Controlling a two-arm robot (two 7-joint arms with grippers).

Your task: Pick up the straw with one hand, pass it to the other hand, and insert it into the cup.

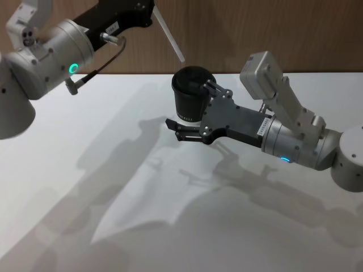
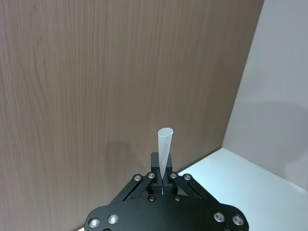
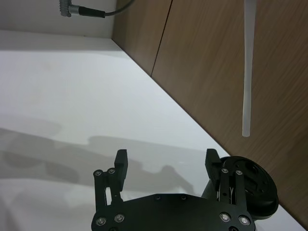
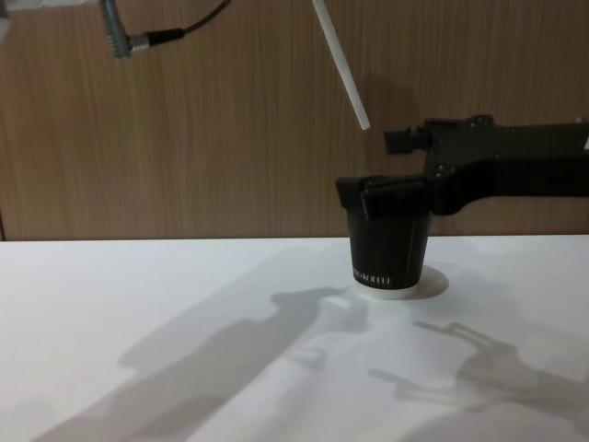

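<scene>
Nearest me, the white tabletop (image 1: 113, 170) is bare but for the shadows of the arms. The right arm reaches in over it from the right, and the right pincer (image 3: 166, 158) hangs level with the top of the cup (image 4: 386, 249), fingers spread wide apart with nothing between them. From its own wrist view the cup is outside that gap, just beside one finger (image 3: 211, 163); I cannot tell whether they touch.

The cup itself stands upright on the tabletop towards the far edge, lid on, white lettering low on its side.

Above it and a little towards the left, the straw (image 4: 342, 69) hangs in the air at a slant. Its lower end points down towards the cup but is clear of the lid, well short of it.

Higher up at the back left, the left pincer (image 2: 162, 166) is clamped on the straw, fingers pinched together around it. A green ring glows on its silver wrist. Behind everything runs the brown wooden wall (image 4: 184, 138).
</scene>
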